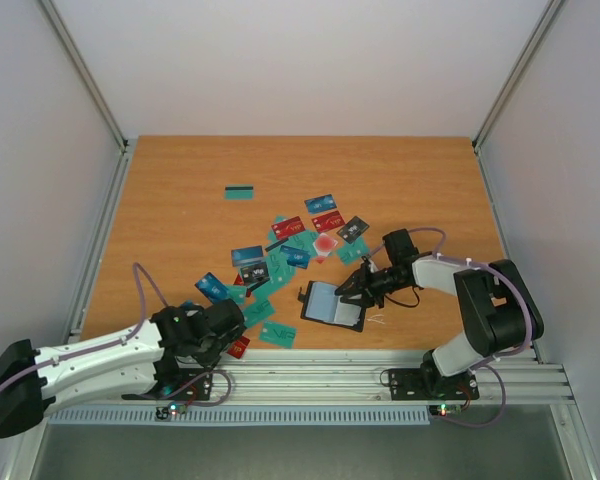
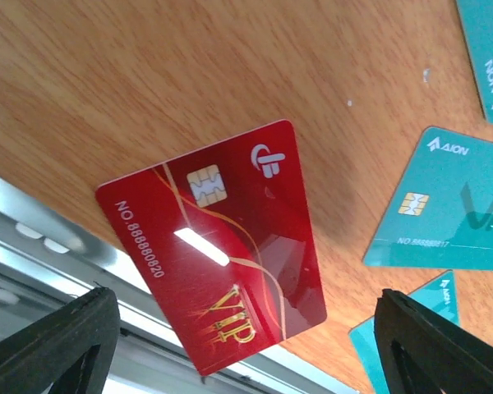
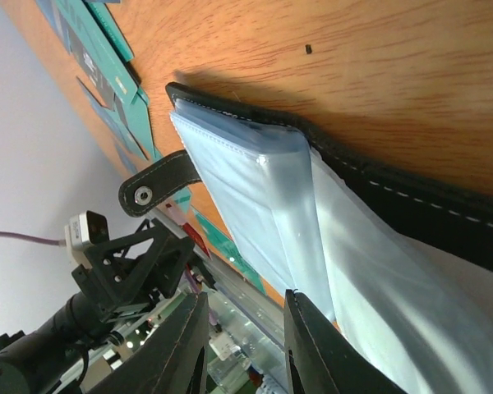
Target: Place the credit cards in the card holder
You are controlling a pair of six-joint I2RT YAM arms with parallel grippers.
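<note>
Red credit card [image 2: 218,246] lies below the left claw [image 2: 245,295], jaws spread.

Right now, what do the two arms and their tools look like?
Both arms have white links with black joints: left arm, right arm. A mauve cable loops along each. The left tool and right tool are matte black, with angular fingers.

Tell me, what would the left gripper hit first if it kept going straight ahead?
Probably the glossy red plastic VIP card, lying flat on the wooden table between the open left gripper's fingers.
</note>
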